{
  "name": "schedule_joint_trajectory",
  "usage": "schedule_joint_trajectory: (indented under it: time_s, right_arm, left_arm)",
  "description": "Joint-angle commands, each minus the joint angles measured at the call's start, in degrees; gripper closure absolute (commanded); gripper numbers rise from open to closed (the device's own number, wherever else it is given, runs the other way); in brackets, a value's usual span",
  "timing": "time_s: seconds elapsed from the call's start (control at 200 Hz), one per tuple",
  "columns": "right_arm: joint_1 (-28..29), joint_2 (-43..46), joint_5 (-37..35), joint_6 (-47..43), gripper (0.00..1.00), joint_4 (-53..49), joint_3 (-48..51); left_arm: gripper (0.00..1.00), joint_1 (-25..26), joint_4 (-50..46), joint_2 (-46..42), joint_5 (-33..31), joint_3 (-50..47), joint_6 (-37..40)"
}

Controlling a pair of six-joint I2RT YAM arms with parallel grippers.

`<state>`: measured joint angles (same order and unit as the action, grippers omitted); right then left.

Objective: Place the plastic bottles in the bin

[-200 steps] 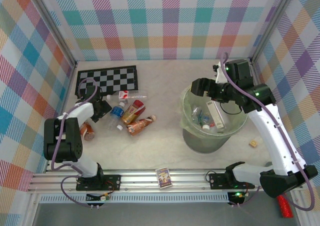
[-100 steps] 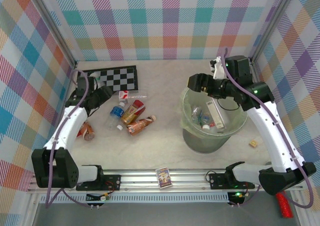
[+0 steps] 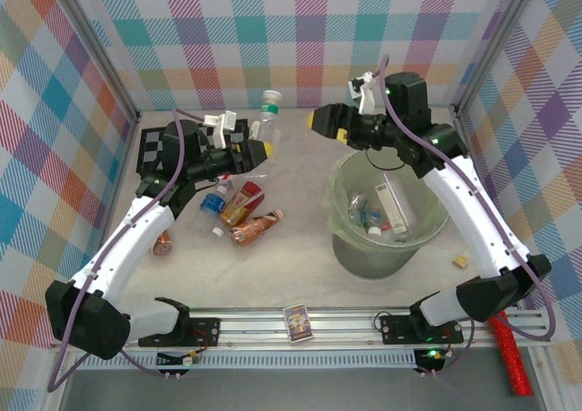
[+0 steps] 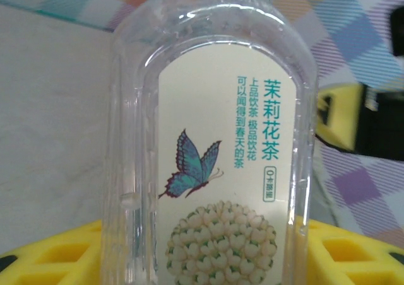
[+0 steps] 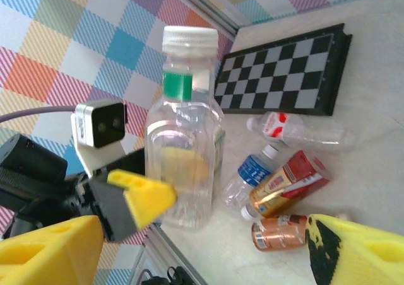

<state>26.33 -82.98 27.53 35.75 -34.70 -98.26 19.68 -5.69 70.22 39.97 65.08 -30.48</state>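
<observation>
L gripper (image 3: 255, 151) is clamped on a clear bottle (image 3: 266, 118), low on its body. The bottle is upright, cap up, held in the air above the table (image 3: 300, 279), just right of the chessboard (image 3: 156, 147) and well left of the bin (image 3: 350, 247). Yellow pads (image 4: 50, 256) sit either side of the bottle's base (label w/ butterfly and white flowers faces the wrist cam). R gripper (image 3: 327, 125) hangs just left of the bin's rim, jaws spread, nothing in them, pointing at the bottle but apart from it. Binned bottles (image 3: 368, 218) lie at the bottom. Loose bottles (image 3: 241, 202) lie on the table below L gripper, orange-brown and clear mixed, one more by L arm's elbow.
</observation>
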Motion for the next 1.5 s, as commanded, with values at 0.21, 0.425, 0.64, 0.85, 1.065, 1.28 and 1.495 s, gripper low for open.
schedule_joint_trajectory:
  time_s: [0.21, 0.425, 0.64, 0.85, 1.065, 1.28, 1.495]
  right_arm:
    - [1.1, -7.8, 2.9, 3.1, 0.17, 8.2, -6.2]
    - [2.0, -13.0, 3.2, 3.3, 0.29, 7.8, -10.1]
    - [2.9, -15.3, 3.2, 3.5, 0.53, 7.2, -11.3]
    - [2.9, -15.4, 1.9, 3.0, 0.71, 6.3, -11.3]
    - [2.8, -15.2, -0.5, 1.2, 0.76, 3.6, -14.2]
    - [1.1, -13.3, -3.9, -2.7, 0.78, -2.4, -21.2]
    - [-3.8, -4.6, -8.6, -6.9, 0.78, -10.9, -22.3]
  left_arm:
    - [0.59, 4.5, 6.6, 1.9, 6.7, 0.7, -0.5]
    - [0.61, 5.7, 6.7, 3.4, 7.2, 1.2, -0.2]
    - [0.61, 5.9, 6.3, 4.3, 7.0, 1.5, 0.0]
    - [0.60, 5.9, 5.7, 4.7, 6.6, 1.8, 0.1]
    - [0.13, 5.9, 5.8, 5.3, 6.9, 2.1, 1.0]
    - [0.00, 5.4, 3.5, 4.1, 5.6, 2.1, 3.2]
    - [0.00, 2.8, -0.8, 3.3, 2.3, 1.2, 4.3]
